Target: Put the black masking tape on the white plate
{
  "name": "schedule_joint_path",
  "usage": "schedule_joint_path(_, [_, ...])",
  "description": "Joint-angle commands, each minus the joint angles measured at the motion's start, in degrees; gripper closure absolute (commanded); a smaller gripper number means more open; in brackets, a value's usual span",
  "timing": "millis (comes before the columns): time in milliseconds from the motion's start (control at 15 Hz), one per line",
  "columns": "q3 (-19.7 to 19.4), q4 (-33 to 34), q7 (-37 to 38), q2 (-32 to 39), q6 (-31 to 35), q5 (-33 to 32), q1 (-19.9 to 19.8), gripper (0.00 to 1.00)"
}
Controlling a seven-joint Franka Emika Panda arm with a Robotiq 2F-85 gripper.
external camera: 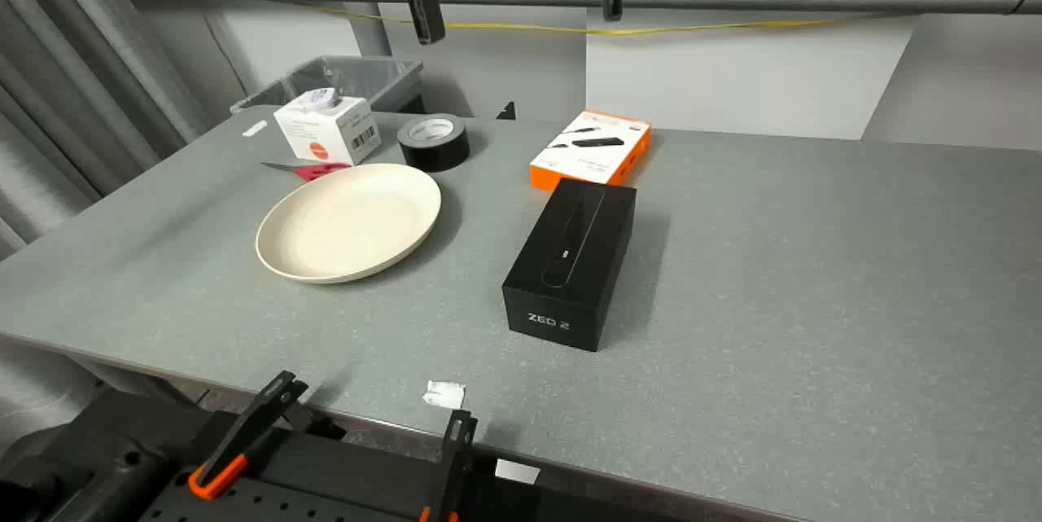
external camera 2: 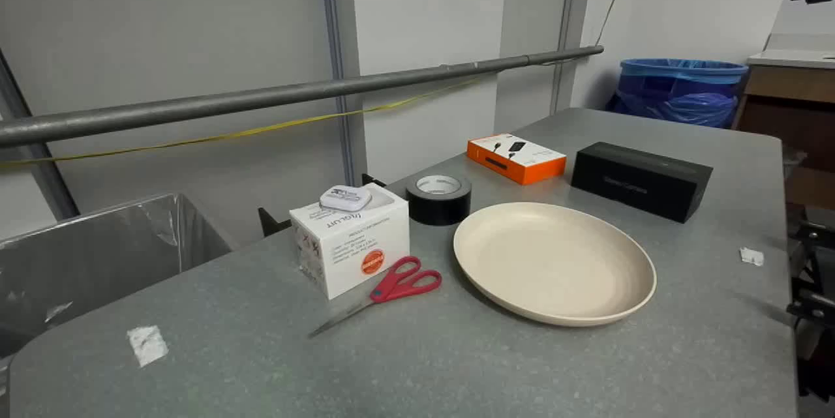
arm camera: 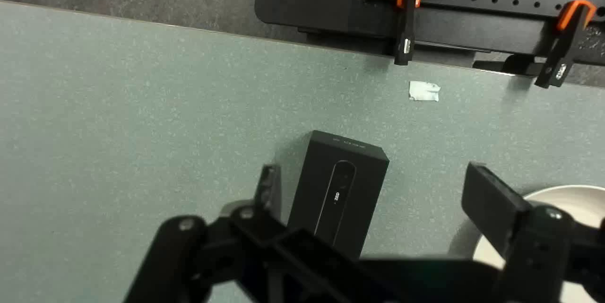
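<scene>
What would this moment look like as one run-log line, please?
gripper: open, empty, raised above table | black masking tape: on table, beside white plate | white plate: bare | placement: not done

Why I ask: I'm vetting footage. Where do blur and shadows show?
Wrist view: black fingers blurred, ZED lettering on the black rectangular box too blurred to read; in an exterior view: soft shadows beside that box and the round cream-white plate.

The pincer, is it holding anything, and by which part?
Nothing is held: the pincer stands open, and the black masking tape rests on the table.
</scene>
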Motion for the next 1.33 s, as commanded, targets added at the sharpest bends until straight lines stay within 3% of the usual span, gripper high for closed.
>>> schedule_joint_path(0, [-0.2,0.08,0.11,0.02,-0.13,-0.09,0.26,0.0])
schedule_joint_path(467, [-0.26,0.64,0.15,0.31,0.42,1.0,0.79,0.0])
schedule_joint_path(933, [5.77,8.82,6.63,14.45,17.34,18.02,10.39,0.0])
schedule_joint_path(1067, [8.15,11.99,9.95,19.03,21.06,19.26,11.08,0.0])
schedule_joint_path(1133, [7.55,7.29,7.44,13.37,19.11,17.34,9.89,0.0])
schedule_joint_path(1267, [8.56,8.36,8.09,15.78,19.63,17.4,10.18,0.0])
